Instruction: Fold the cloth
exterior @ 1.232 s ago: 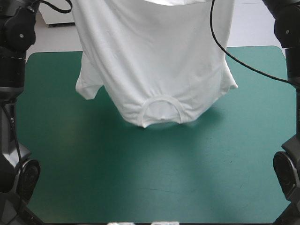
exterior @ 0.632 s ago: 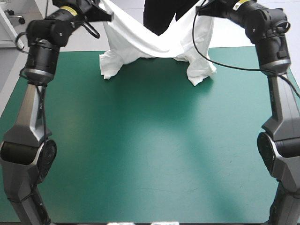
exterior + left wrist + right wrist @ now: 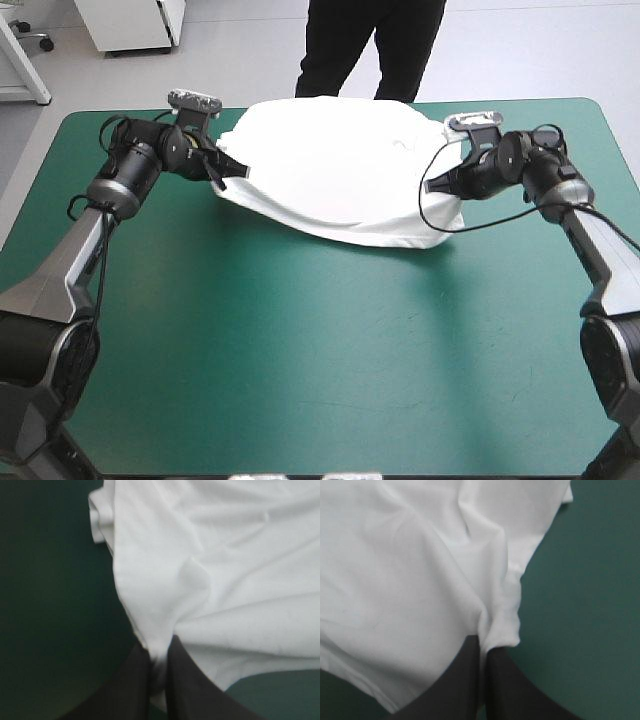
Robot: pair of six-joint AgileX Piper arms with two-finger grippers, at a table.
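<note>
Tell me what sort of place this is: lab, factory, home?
Probably a robotics test bench: a table with a teal-green cover, and a white T-shirt lying on it, pinched at either side by the left gripper and right gripper.

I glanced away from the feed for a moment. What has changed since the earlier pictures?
The T-shirt, earlier hanging in the air, came down and now lies as a wide mound on the table near its far edge. The left gripper and right gripper lowered with it. Unchanged: both stay shut on its opposite sides.
</note>
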